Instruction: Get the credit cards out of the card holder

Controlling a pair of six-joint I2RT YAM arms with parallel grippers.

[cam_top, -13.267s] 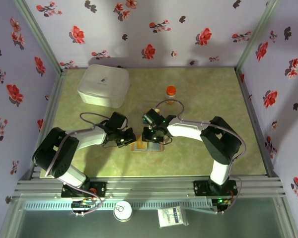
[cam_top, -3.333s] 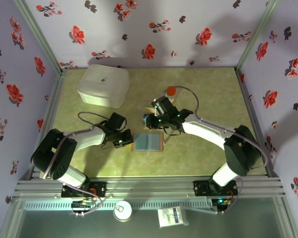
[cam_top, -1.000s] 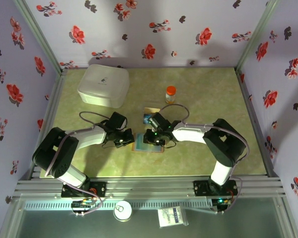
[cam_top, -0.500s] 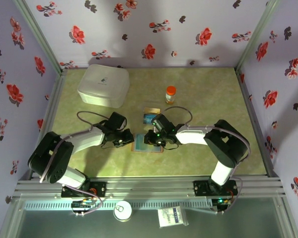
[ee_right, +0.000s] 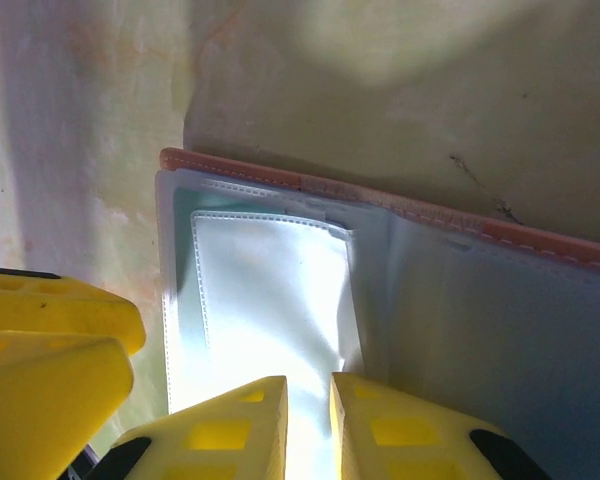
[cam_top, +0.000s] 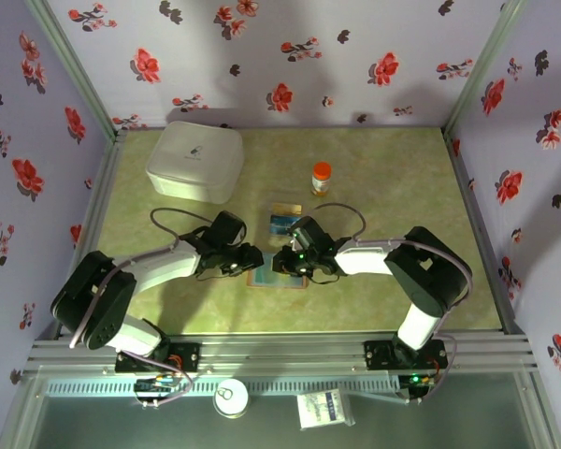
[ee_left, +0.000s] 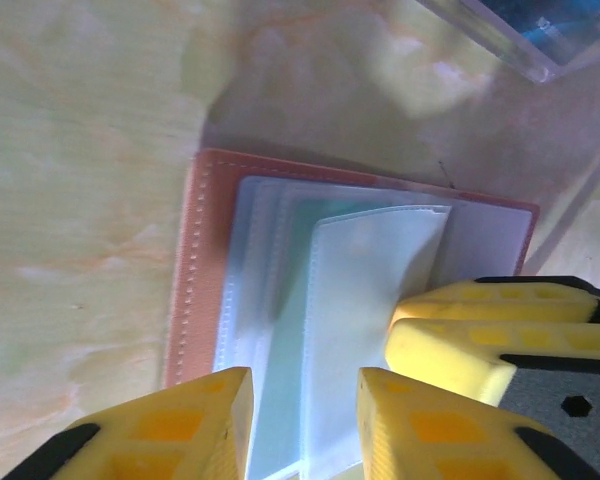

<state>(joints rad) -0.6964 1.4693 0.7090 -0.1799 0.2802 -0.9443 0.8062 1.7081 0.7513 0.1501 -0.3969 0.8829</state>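
Observation:
The card holder (cam_top: 277,275) lies open and flat on the table between both grippers, with a brown stitched rim (ee_left: 194,270) and pale blue-grey sleeves (ee_right: 270,290). My left gripper (cam_top: 252,260) hovers open over its left part, both fingers (ee_left: 170,425) above the sleeves. My right gripper (cam_top: 283,265) comes from the other side, its fingers (ee_right: 230,435) a narrow slit apart over a glossy pocket. Nothing is seen held. Gold and blue credit cards (cam_top: 285,222) lie in a clear tray (ee_left: 500,35) just behind the holder. Whether a card sits in the sleeves I cannot tell.
A white lidded box (cam_top: 195,161) stands at the back left. An orange-capped bottle (cam_top: 322,176) stands behind the tray. The two grippers' fingers are very close together over the holder. Flowered walls close the table on three sides.
My left gripper's jaws have parted and it has risen slightly. My right gripper has stayed over the holder, its jaws drawing slightly closer.

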